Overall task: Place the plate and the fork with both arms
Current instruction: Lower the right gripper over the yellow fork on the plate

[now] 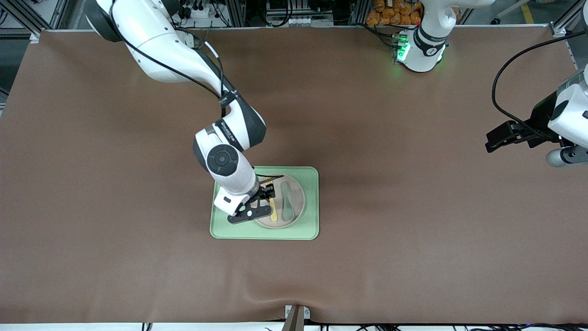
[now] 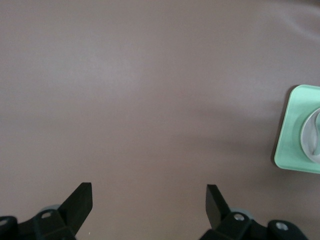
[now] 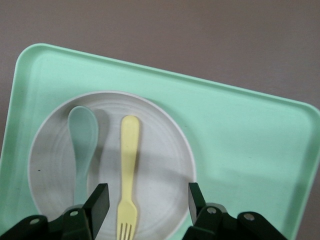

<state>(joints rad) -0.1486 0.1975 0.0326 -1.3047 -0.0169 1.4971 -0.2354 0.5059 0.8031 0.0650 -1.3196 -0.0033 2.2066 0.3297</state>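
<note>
The pale round plate (image 1: 298, 195) lies in the light-green tray (image 1: 310, 216) in the middle of the table. On the plate lie the yellow fork (image 1: 273, 213) and a grey-green spoon (image 1: 288, 206), side by side. My right gripper (image 1: 268, 194) is open and low over the plate. In the right wrist view the fork (image 3: 129, 165) lies on the plate (image 3: 160, 155) between the open fingers (image 3: 98, 204), nearer one of them, and my right gripper (image 3: 146, 209) touches nothing. My left gripper (image 1: 494, 140) is open and empty, held over bare table at the left arm's end.
The brown table cover (image 1: 138, 257) spreads all around the tray. The left wrist view shows my left gripper (image 2: 149, 200) over bare cover, with a corner of the tray (image 2: 292, 135) and the plate's edge (image 2: 311, 137) farther off.
</note>
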